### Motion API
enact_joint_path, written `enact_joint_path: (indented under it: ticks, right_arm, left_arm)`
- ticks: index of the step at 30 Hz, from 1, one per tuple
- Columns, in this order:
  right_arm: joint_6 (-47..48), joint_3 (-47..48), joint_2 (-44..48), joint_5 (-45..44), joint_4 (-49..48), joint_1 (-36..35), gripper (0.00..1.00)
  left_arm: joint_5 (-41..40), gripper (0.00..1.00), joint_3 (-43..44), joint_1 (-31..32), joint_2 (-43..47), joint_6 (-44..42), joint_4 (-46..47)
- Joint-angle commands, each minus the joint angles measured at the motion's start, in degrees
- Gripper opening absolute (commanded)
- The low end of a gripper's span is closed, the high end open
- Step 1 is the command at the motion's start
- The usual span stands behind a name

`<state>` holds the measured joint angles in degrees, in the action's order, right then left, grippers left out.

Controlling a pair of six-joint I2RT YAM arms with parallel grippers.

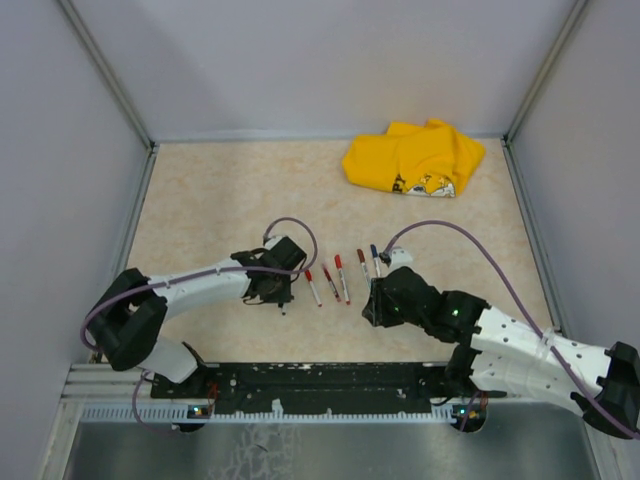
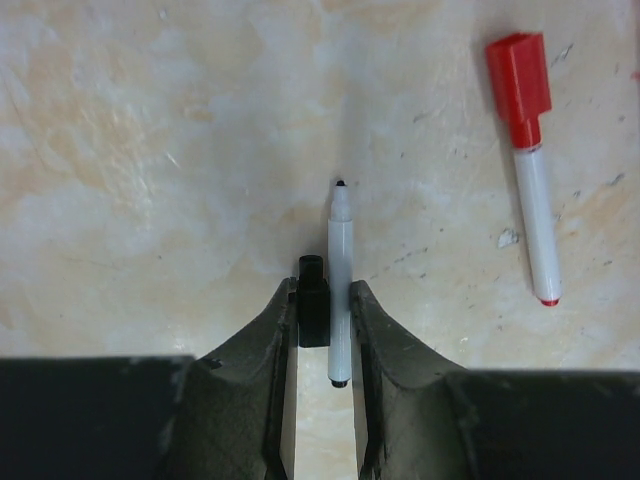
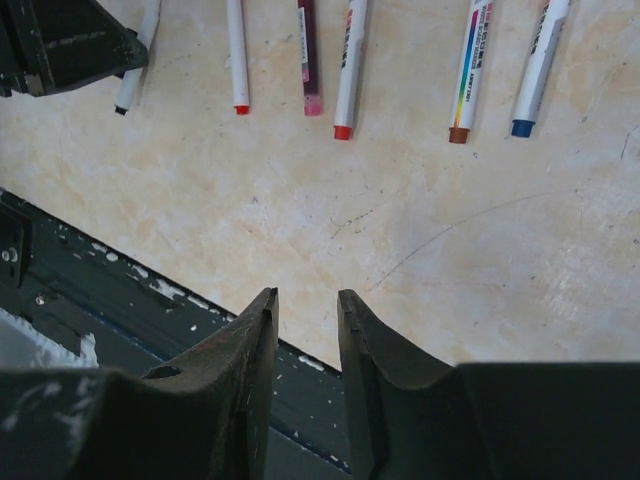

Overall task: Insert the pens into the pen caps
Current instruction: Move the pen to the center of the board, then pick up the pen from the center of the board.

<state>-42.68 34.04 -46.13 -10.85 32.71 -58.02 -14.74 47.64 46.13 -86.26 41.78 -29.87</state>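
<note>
My left gripper (image 2: 324,290) is low over the table and shut on two things side by side: a short black pen cap (image 2: 313,312) against the left finger and an uncapped white pen (image 2: 340,280) with a black tip against the right finger. A capped red pen (image 2: 533,190) lies to its right. In the top view the left gripper (image 1: 281,298) sits just left of a row of several pens (image 1: 330,283). My right gripper (image 3: 306,295) is open and empty, near the front rail, below the pen ends (image 3: 347,70).
A crumpled yellow cloth (image 1: 415,158) lies at the back right. The black rail (image 1: 320,378) runs along the table's near edge, under my right fingers (image 3: 240,360). Grey walls enclose the table on three sides.
</note>
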Motion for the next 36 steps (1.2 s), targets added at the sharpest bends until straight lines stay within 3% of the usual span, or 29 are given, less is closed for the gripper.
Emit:
enact_joint_path:
  ticks: [1,4,8,13,25,36]
  right_arm:
    - [-0.6,-0.4,0.9,0.1,-1.5,-0.2,0.31]
    - [-0.7,-0.2,0.7,0.4,-1.8,-0.2,0.31]
    - [-0.7,-0.4,0.8,1.3,-2.1,-0.2,0.31]
    - [-1.2,-0.9,1.3,1.6,-2.3,-0.2,0.31]
    - [-1.6,-2.0,1.4,2.3,-3.0,-0.2,0.31]
    - [-1.7,-2.2,0.9,2.6,-3.1,-0.2,0.31]
  left_arm:
    - [-2.4,0.23,-2.6,3.2,2.0,6.0,-0.9]
    - [-3.8,0.27,-3.0,4.4,1.3,6.7,-1.9]
    - [-4.1,0.4,-3.8,4.8,1.7,7.1,-2.4]
    - [-4.7,0.46,-4.8,4.8,3.7,7.4,-3.3]
    - [-3.2,0.49,-1.7,6.9,10.6,4.3,-4.1]
    - [-3.3,0.41,-1.7,7.8,6.8,4.8,-2.8]
